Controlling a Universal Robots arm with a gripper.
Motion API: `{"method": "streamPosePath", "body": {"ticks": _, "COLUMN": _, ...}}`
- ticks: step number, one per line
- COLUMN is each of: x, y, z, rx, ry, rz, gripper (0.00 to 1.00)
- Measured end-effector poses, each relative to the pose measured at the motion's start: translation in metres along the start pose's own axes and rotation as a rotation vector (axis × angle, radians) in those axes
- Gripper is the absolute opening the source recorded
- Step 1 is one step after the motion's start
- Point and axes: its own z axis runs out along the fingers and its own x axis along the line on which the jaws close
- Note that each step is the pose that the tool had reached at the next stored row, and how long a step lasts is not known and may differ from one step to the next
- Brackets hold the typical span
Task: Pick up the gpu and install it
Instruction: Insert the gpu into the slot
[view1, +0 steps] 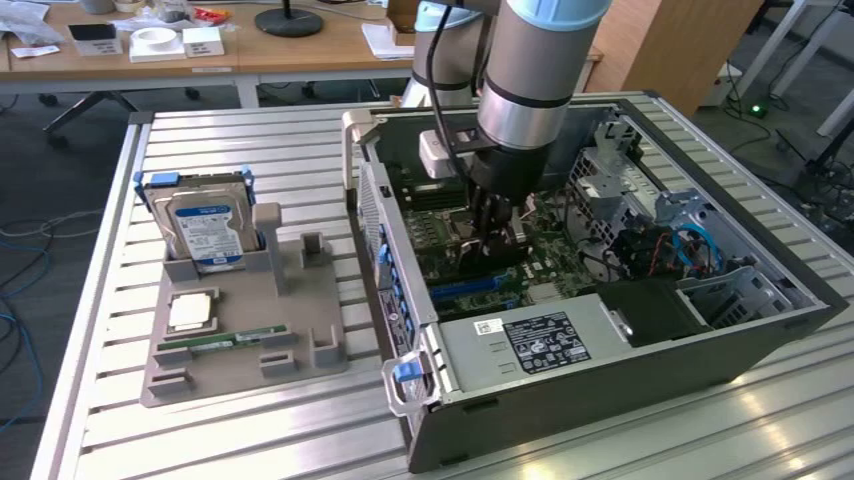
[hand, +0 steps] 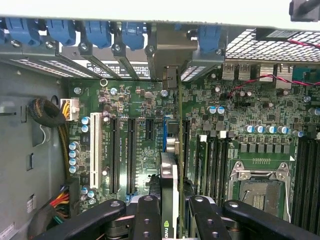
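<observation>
Black gripper (hand: 170, 217) fingers (hand: 147, 215) sit closest in the wrist view, pressed against both faces of the gpu (hand: 169, 182), which they hold on edge. A small green logo shows on the card's near end. The card runs away from the fingers as a thin vertical strip, directly above the green motherboard (hand: 135, 100).

Just beside it lies a blue slot (hand: 164, 135). Two long black slots (hand: 122, 155) and a white slot (hand: 95, 150) run parallel, a little way off. I cannot tell whether the card's lower edge has entered a slot or hangs just above it.

On the card's other side are the memory sockets, then the empty processor socket (hand: 257, 185). Beyond the card's far end is the rear wall of the computer case (view1: 747, 330), where blue latches (hand: 95, 30) top a row of bracket openings. The card's metal end appears to meet one of them.

In the exterior view, the arm reaches straight down into the open case. Outside it, on the exterior view's left, a grey tray (view1: 254, 370) holds a hard drive (view1: 207, 235) and a memory stick (view1: 220, 342).

The step in hand looks like seating the card. Doing it well likely means:
- keeping the card upright and parallel to the slot;
- lining its metal end up with the rear opening;
- pressing straight down with even force, without twisting.
</observation>
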Motion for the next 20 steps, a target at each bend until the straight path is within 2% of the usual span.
{"method": "streamPosePath", "body": {"ticks": 20, "x": 0.0001, "y": 0.0010, "z": 0.0053, "rx": 0.0000, "ry": 0.0000, "rz": 0.000, "gripper": 0.27}}
